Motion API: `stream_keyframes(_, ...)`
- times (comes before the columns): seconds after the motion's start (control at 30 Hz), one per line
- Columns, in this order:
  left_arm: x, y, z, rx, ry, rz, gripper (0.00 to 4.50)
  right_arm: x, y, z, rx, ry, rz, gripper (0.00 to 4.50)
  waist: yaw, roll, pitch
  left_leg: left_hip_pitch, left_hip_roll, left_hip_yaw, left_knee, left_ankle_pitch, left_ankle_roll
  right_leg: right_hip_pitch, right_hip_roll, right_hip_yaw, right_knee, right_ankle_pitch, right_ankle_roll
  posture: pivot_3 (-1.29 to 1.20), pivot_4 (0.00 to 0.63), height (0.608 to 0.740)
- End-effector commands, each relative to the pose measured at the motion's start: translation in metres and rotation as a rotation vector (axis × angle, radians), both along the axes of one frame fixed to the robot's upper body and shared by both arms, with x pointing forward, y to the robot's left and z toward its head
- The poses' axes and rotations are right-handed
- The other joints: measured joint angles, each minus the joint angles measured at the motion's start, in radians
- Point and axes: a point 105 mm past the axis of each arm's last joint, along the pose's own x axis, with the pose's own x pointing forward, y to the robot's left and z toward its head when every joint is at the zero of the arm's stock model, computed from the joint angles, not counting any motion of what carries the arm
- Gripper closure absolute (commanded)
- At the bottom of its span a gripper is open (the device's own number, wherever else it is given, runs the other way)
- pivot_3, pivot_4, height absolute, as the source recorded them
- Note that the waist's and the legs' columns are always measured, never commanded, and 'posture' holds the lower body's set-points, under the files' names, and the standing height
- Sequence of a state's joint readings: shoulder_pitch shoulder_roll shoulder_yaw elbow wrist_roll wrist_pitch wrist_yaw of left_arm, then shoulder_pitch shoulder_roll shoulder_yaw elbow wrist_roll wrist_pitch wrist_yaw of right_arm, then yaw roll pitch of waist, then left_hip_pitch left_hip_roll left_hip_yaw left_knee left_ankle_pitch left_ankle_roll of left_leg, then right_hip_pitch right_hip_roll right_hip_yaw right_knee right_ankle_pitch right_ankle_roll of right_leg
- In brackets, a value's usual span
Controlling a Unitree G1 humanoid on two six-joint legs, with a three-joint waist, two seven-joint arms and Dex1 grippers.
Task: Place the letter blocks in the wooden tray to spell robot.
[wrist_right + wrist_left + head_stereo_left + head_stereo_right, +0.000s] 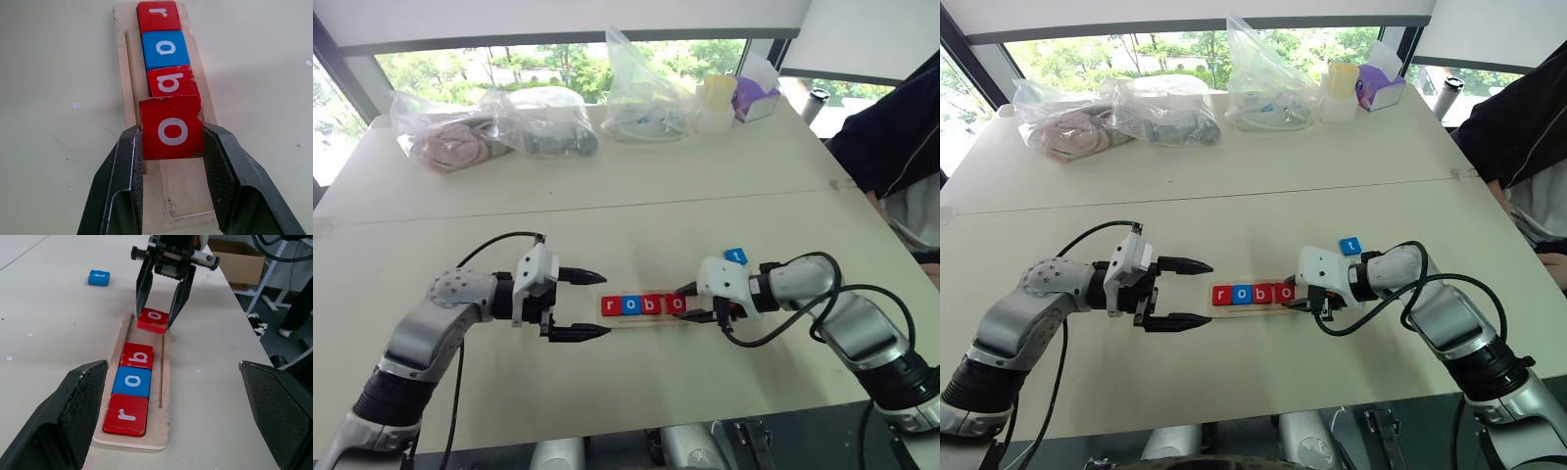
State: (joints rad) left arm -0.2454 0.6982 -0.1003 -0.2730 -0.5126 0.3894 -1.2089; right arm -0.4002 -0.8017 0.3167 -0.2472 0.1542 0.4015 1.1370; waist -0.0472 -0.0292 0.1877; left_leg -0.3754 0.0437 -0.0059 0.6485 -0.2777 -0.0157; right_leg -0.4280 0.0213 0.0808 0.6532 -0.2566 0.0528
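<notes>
1. Lay near the lower middle of the head views: wooden tray (644, 318), lengthwise left to right on the pale table (607, 225).
2. Sat in the tray's channel, touching one another in a row from its left end: red "r" block (125, 414), blue "a" block (132, 381), red "b" block (137, 355).
3. Clamped by its two side edges between the black fingers of the right gripper (172, 147): red "o" block (171, 128), tilted, its far edge raised, just above the tray and right behind the "b".
4. Showed bare channel under and behind the held block, toward the tray's right end.
5. Rested alone on the table, above and right of the tray in the left eye view, just beside the right gripper's white housing: blue "t" block (734, 255).
6. Hovered level at the tray's left end: left gripper (595, 305), fingers spread wide, nothing between them, one tip beyond the tray's far side and the other on the near side.
7. Stood along the table's far edge, upper part of the frame: clear plastic bags (494, 124), a tissue box (759, 96).
</notes>
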Motion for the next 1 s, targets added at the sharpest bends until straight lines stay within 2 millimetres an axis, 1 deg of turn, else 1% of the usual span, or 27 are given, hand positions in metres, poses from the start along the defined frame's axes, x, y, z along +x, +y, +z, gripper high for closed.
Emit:
stream_keyframes(0.03,-0.003,0.000,0.010,-0.016,-0.034,0.001,0.00,0.002,0.003,0.003,-0.019,-0.029,0.039,3.37,0.002,0.000,0.000,0.000,0.000,0.000,0.000,0.000,0.000,0.000,0.000,0.000,0.000,0.000,0.000,0.00,0.150,0.740)
stream_keyframes(0.37,-0.004,-0.001,0.009,-0.019,-0.032,0.011,0.00,0.007,0.006,-0.002,-0.029,-0.016,0.064,3.37,0.003,0.000,0.000,0.000,0.000,0.000,0.000,0.000,0.000,0.000,0.000,0.000,0.001,0.000,0.000,0.00,0.150,0.740)
stream_keyframes(0.4,-0.004,-0.001,0.009,-0.019,-0.032,0.011,0.00,0.007,0.007,-0.002,-0.027,-0.016,0.064,2.35,0.003,0.000,0.000,0.000,0.000,0.000,0.000,0.000,0.000,0.000,0.000,0.000,0.001,0.000,0.000,0.00,0.150,0.740)
stream_keyframes(0.43,-0.004,-0.001,0.009,-0.019,-0.032,0.011,0.00,0.008,0.007,-0.001,-0.026,-0.017,0.063,2.00,0.003,0.000,0.000,0.000,0.000,0.000,0.000,0.000,0.000,0.000,0.000,0.000,0.001,0.001,0.000,0.00,0.150,0.740)
stream_keyframes(0.53,-0.005,-0.001,0.009,-0.020,-0.031,0.010,0.00,0.009,0.007,-0.001,-0.030,-0.023,0.060,0.44,0.003,0.000,0.000,0.000,0.000,0.000,0.000,0.000,0.000,0.000,0.000,0.000,0.001,0.003,-0.001,0.00,0.150,0.740)
stream_keyframes(0.57,-0.005,-0.002,0.009,-0.020,-0.031,0.010,0.00,0.010,0.007,-0.001,-0.032,-0.025,0.059,0.03,0.003,0.000,0.000,0.000,0.000,0.000,0.000,0.000,0.000,0.000,0.000,0.000,0.001,0.003,-0.001,0.00,0.150,0.740)
stream_keyframes(0.63,-0.005,-0.002,0.009,-0.021,-0.031,0.010,0.00,0.010,0.006,0.000,-0.034,-0.029,0.057,0.03,0.003,0.000,0.000,0.000,0.000,0.000,0.000,0.000,0.000,0.000,0.000,0.000,0.001,0.003,-0.001,0.00,0.150,0.740)
stream_keyframes(0.73,-0.005,-0.001,0.009,-0.020,-0.031,0.010,0.00,0.010,0.005,0.006,-0.022,-0.037,0.055,0.03,0.003,0.000,0.000,0.000,0.000,0.000,0.000,0.000,0.000,0.000,0.000,0.000,0.001,0.003,-0.001,0.00,0.150,0.740)
stream_keyframes(0.9,-0.004,-0.002,0.009,-0.022,-0.031,0.010,0.00,0.011,0.010,0.022,0.057,-0.053,0.015,0.03,0.003,0.000,0.000,0.000,0.000,0.000,0.000,0.000,0.000,0.000,0.000,0.000,0.001,0.003,-0.001,0.00,0.150,0.740)
stream_keyframes(1.0,-0.005,-0.002,0.009,-0.023,-0.030,0.008,0.00,0.013,0.012,0.027,0.087,-0.053,-0.012,0.03,0.003,0.000,0.000,0.000,0.000,0.000,0.000,0.000,0.000,0.000,0.000,0.000,0.001,0.003,-0.001,0.00,0.150,0.740)
